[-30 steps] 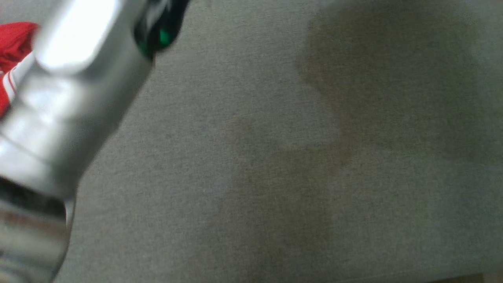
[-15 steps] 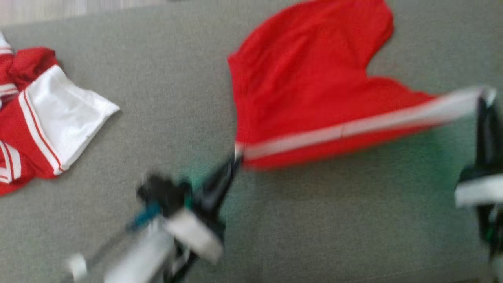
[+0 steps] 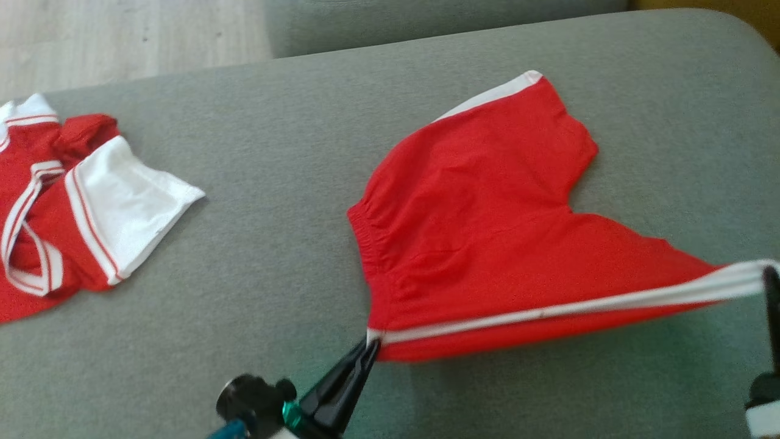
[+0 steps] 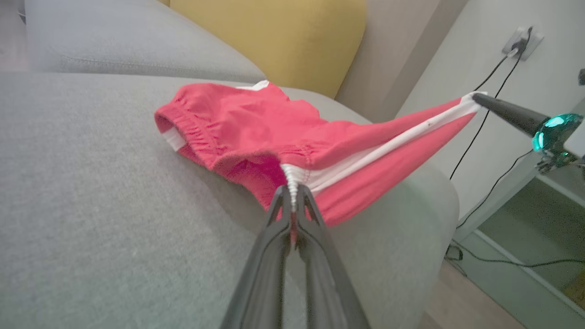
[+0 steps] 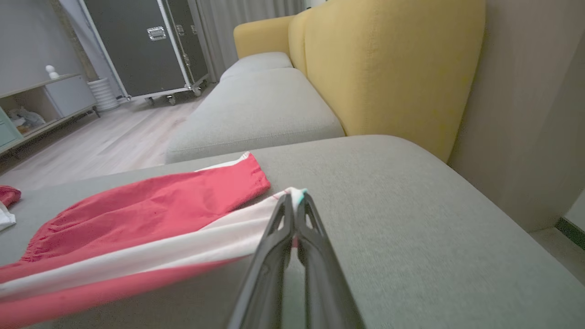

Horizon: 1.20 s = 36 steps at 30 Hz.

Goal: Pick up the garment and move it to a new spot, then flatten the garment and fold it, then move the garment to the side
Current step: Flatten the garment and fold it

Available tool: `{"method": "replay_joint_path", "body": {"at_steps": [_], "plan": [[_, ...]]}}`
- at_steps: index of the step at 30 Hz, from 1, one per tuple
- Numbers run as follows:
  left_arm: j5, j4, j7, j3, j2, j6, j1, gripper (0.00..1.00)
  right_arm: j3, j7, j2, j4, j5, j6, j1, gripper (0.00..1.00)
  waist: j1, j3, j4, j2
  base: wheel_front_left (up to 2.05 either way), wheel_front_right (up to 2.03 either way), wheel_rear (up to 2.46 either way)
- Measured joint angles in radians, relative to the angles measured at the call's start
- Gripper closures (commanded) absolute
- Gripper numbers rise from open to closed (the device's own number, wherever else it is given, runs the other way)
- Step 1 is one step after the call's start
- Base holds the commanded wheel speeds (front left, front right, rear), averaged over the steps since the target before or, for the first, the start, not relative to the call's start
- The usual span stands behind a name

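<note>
Stretching the red garment (image 3: pixel 481 207) half-lifted off the sofa cushion (image 3: pixel 274 256), the left claw (image 3: pixel 370 342) pinches its waistband corner and the right claw (image 3: pixel 769 274) its hem in the head view, both wrist views confirm tight pinches, and the flattening step apparently calls for an even lowering next.

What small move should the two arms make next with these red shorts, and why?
Probably lower both arms, keeping tension, until the striped edge rests on the cushion. The red shorts are taut between the left jaws at the waistband and the right jaws at the leg hem; that near edge is lifted while the far part lies on it.
</note>
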<state>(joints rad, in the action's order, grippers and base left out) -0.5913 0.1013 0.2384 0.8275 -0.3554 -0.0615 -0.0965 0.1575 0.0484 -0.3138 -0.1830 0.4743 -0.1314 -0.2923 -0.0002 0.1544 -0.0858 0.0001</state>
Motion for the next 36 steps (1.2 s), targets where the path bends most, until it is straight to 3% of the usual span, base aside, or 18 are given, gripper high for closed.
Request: {"method": "replay_joint_path", "body": {"at_steps": [4, 10, 22, 31, 32, 33, 34, 36], "plan": [[-0.049, -0.023, -0.029, -0.019, 0.035, -0.002, -0.038, 1.0, 0.014, -0.045, 0.0, -0.006, -0.004, 0.0, 0.077, 1.0, 0.0001, 0.008, 0.025, 0.0, 0.0, 0.0, 0.0], [-0.125, 0.016, -0.064, -0.058, 0.12, -0.019, -0.19, 1.0, -0.02, -0.086, -0.035, 0.1, 0.004, 0.0, 0.327, 1.0, 0.0003, 0.044, 0.06, 0.0, 0.0, 0.0, 0.0], [-0.198, 0.19, -0.097, -0.116, 0.223, -0.031, -0.403, 1.0, -0.189, -0.138, -0.14, 0.431, 0.064, 0.0, 0.744, 1.0, 0.0005, 0.157, 0.138, 0.0, 0.0, 0.0, 0.0], [-0.247, 0.339, -0.112, -0.109, 0.283, -0.054, -0.562, 0.99, -0.312, -0.154, -0.176, 0.669, 0.081, 0.0, 0.969, 1.0, 0.0004, 0.238, 0.184, 0.0, 0.0, 0.0, 0.0], [-0.248, 0.362, -0.111, -0.109, 0.287, -0.054, -0.582, 0.7, -0.326, -0.151, -0.174, 0.695, 0.087, 0.0, 0.991, 0.85, 0.0005, 0.247, 0.188, 0.0, 0.0, 0.0, 0.0], [-0.254, 0.384, -0.105, -0.107, 0.29, -0.055, -0.6, 0.3, -0.339, -0.142, -0.172, 0.72, 0.096, 0.0, 1.01, 0.38, 0.0005, 0.255, 0.191, -0.0001, 0.0, 0.0, 0.0], [-0.259, 0.404, -0.1, -0.106, 0.293, -0.055, -0.614, 0.0, -0.352, -0.128, -0.171, 0.74, 0.108, 0.0, 1.027, 0.0, 0.0005, 0.261, 0.195, -0.0001, 0.0, 0.0, 0.0], [-0.268, 0.442, -0.086, -0.101, 0.298, -0.062, -0.633, 0.0, -0.375, -0.085, -0.17, 0.772, 0.126, 0.0, 1.052, 0.0, 0.0005, 0.269, 0.201, -0.0001, 0.0, 0.0, 0.0]]}}
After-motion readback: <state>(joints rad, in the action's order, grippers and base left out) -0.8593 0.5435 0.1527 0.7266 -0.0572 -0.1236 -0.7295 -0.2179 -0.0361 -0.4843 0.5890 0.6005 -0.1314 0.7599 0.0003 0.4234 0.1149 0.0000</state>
